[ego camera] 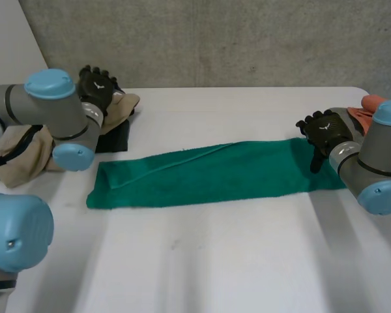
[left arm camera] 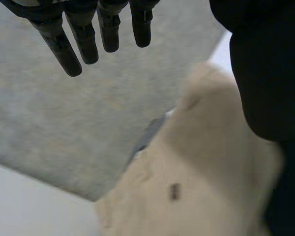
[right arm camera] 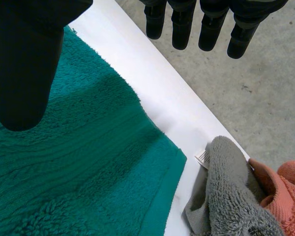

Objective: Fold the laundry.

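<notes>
Right hand [ego camera: 322, 130], straight-fingered, hovers over green towel [ego camera: 202, 173] end by table [ego camera: 215, 254] edge; left hand [ego camera: 96, 85] likewise above beige cloth [left arm camera: 211, 172].

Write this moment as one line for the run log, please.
green towel: long strip, flat on table | left robot hand: open, over beige cloth | right robot hand: open, above towel's right end
</notes>
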Tool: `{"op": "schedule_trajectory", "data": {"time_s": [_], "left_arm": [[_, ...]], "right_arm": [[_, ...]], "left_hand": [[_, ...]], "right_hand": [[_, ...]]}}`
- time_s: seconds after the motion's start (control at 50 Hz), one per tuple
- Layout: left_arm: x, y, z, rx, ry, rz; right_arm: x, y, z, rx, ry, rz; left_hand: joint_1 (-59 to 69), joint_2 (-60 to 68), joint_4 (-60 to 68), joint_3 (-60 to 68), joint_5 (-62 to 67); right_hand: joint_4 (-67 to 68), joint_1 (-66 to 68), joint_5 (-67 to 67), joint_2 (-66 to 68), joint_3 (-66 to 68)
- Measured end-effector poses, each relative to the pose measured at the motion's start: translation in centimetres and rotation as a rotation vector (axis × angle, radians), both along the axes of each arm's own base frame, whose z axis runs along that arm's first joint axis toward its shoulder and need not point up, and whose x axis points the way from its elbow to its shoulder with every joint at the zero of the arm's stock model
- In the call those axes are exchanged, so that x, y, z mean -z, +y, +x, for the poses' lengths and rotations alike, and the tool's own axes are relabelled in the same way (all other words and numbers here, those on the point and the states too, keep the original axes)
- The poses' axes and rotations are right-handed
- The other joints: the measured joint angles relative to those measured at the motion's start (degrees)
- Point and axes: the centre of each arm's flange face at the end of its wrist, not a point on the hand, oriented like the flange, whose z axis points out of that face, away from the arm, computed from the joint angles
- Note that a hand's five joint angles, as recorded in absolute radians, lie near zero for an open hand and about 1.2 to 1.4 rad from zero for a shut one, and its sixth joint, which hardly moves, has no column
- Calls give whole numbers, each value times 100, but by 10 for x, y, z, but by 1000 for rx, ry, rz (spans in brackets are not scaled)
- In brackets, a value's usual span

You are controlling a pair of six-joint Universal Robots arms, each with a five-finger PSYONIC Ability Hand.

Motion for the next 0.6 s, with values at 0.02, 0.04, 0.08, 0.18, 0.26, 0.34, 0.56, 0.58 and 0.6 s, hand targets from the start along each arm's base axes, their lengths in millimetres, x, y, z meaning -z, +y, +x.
{"op": "schedule_trajectory", "data": {"time_s": [0.02,0.04,0.08,0.18,0.26,0.34,0.56,0.58,0.6], "left_arm": [[0,3,-1,9,1,13],[0,6,-2,23,4,31],[3,28,-9,101,13,124],[12,58,-19,221,23,245],[23,80,-26,297,20,344],[35,89,-29,316,1,420],[54,83,-33,281,-60,427],[55,83,-33,279,-65,422],[56,81,-33,276,-75,415]], "right_arm": [[0,0,0,0,0,0],[0,0,0,-1,1,0],[1,1,2,-5,3,1],[2,2,3,-10,7,3],[3,3,4,-13,10,5],[4,4,5,-16,17,6],[6,4,5,-20,30,4],[6,4,5,-20,30,4],[6,3,5,-20,30,3]], "left_hand": [[0,0,0,0,0],[0,0,0,0,0],[0,0,0,2,0],[0,0,0,0,0],[0,0,0,2,0],[0,0,0,2,0],[0,0,0,2,0],[0,0,0,2,0],[0,0,0,2,0]], "right_hand": [[0,0,0,0,0],[0,0,0,0,0],[0,0,0,0,0],[0,3,0,1,0],[0,0,0,1,0],[0,0,0,0,0],[0,0,0,0,0],[0,0,0,1,0],[0,0,0,0,0]]}}
